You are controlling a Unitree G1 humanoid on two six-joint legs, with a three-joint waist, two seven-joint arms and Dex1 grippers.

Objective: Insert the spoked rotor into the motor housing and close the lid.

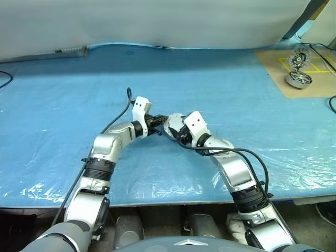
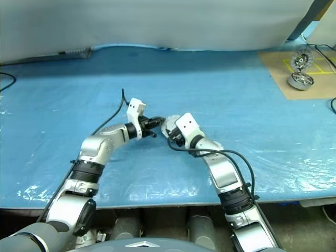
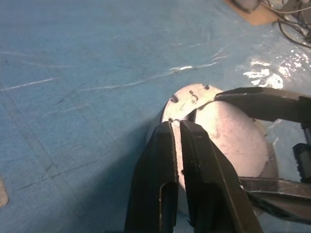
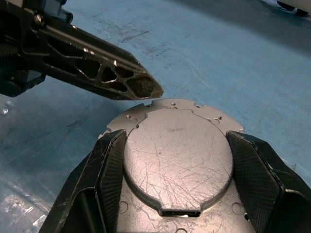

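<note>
Centrally, over the blue table cover (image 1: pixel 63 105), both grippers meet. Right gripper (image 4: pixel 177 160) has its jaws spread wide and clamped on either side of the motor housing (image 4: pixel 177 150), held off the table; the wrist camera faces its flat, scratched silver back. Left gripper (image 3: pixel 176 141) has its fingers pressed together, tips touching the housing's rim. Whether the rotor sits inside cannot be told from this side. Far off to the right, on a brown board (image 1: pixel 283 73), sit two shiny wheel-like units (image 1: pixel 299 79). Grey cloth (image 1: pixel 157 21) backs the table.
</note>
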